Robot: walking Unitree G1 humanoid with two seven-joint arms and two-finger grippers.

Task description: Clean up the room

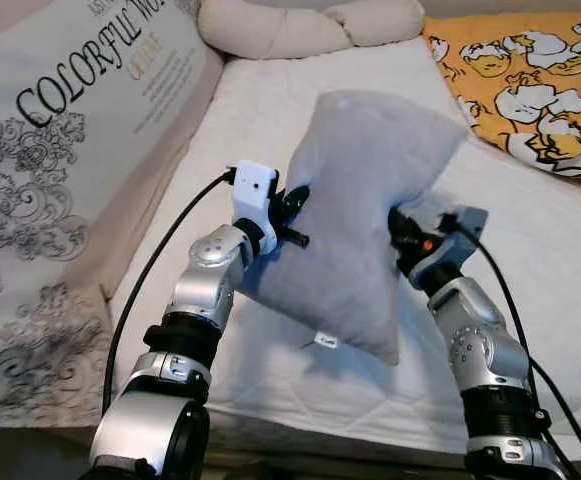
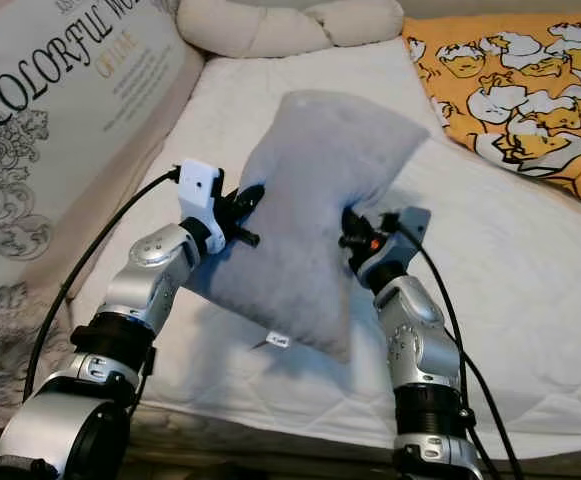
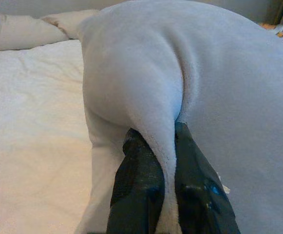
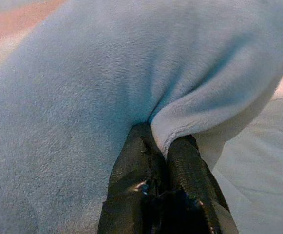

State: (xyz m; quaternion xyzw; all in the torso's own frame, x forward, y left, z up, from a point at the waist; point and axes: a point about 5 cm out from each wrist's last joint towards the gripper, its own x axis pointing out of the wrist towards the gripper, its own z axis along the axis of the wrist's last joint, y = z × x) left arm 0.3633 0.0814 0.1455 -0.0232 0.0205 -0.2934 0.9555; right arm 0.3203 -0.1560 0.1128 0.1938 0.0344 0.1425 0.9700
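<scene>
Centrally, a grey plush pillow (image 1: 355,220) is held above the white quilted mattress (image 1: 530,250) of a bed, gripped from 2 opposite sides. The left gripper (image 3: 166,161) has its 2 black fingers (image 3: 136,180) closed on a pinched fold of the pillow's left edge; fabric shows squeezed between them in the left wrist view. The right gripper (image 4: 166,151) likewise has its fingers (image 4: 131,170) clamped on a fold of the pillow's right side, with the fabric bunching just above the fingertips. The pillow hangs tilted, its upper corner toward the head of the bed and its lower edge, bearing a small white label (image 1: 326,341), pointing down toward the near edge of the mattress. A long cream bolster cushion (image 1: 310,25) lies across the far end of the mattress. An orange blanket with a cartoon print (image 1: 530,80) covers the far right part of the bed. A padded panel printed with "COLORFUL" lettering and grey scrollwork (image 1: 60,150) stands along the left side.
</scene>
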